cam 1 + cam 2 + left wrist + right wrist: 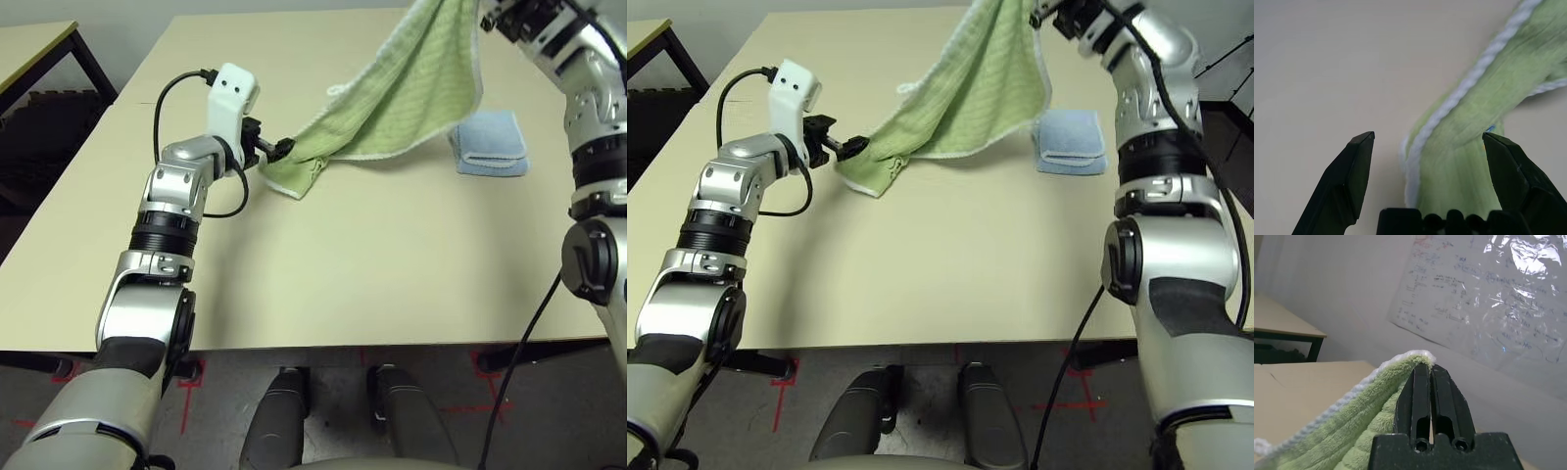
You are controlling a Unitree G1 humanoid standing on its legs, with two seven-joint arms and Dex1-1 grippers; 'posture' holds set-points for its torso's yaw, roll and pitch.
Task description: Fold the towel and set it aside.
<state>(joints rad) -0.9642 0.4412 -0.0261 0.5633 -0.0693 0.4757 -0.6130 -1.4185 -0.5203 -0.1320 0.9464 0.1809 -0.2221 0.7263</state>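
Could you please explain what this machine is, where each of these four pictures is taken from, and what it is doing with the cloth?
This is a humanoid robot with two silver arms, standing at a table. Two pictures come from cameras in its head, looking down over the arms. The other two come from a camera on each wrist, looking along that arm's two black fingers.

The right gripper is raised, its jaws shut on an edge of the green towel, which hangs down from it to the table. The left gripper has its jaws open around the towel's low end, which lies on the table. It has not closed on it.

A small folded blue towel lies on the table beside the green one.
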